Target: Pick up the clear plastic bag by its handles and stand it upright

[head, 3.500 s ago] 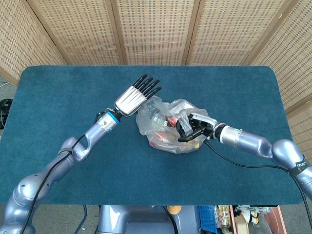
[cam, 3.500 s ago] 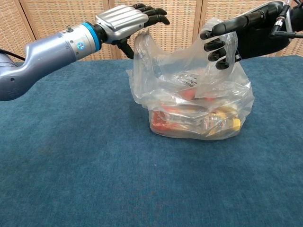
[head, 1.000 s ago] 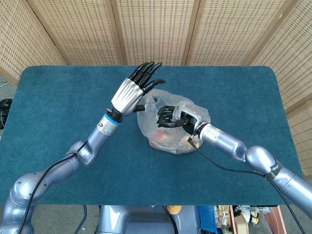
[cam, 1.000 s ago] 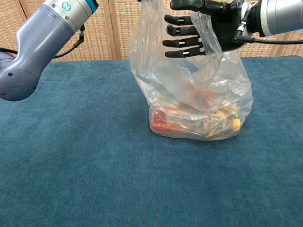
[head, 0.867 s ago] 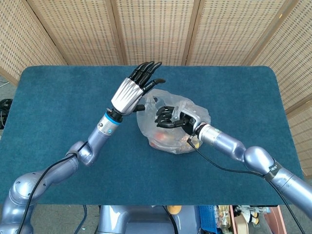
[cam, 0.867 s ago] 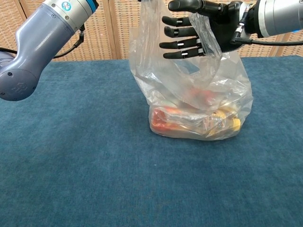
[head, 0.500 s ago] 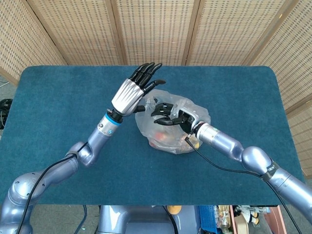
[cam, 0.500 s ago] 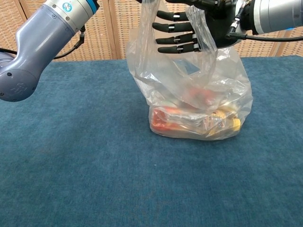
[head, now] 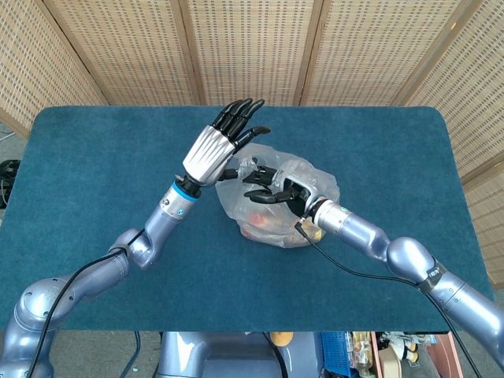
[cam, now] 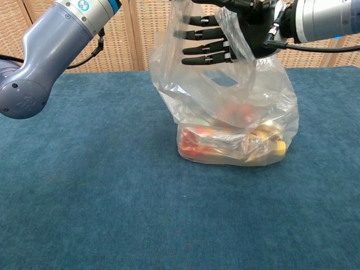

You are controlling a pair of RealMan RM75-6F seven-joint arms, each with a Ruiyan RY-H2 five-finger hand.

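Chest view shows the bag [cam: 225, 107] already upright on the bench [cam: 84, 197], a handle draped over the right robot hand [cam: 225, 34], its fingers spread; the left robot hand [head: 216, 150], spread, grips nothing clear.

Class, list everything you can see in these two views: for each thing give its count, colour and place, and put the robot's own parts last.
Clear plastic bag: one, transparent, standing mid-table, top pulled up.
Packaged items: count unclear, red, orange and yellow, at the bag's bottom.
Table: one, dark teal cloth top.
Wicker screens: several panels, tan, behind the table.
Left hand: one, silver back, black fingers spread, raised at the bag's left edge; whether it holds a handle is unclear.
Right hand: one, black, a handle looped over it, above the bag.
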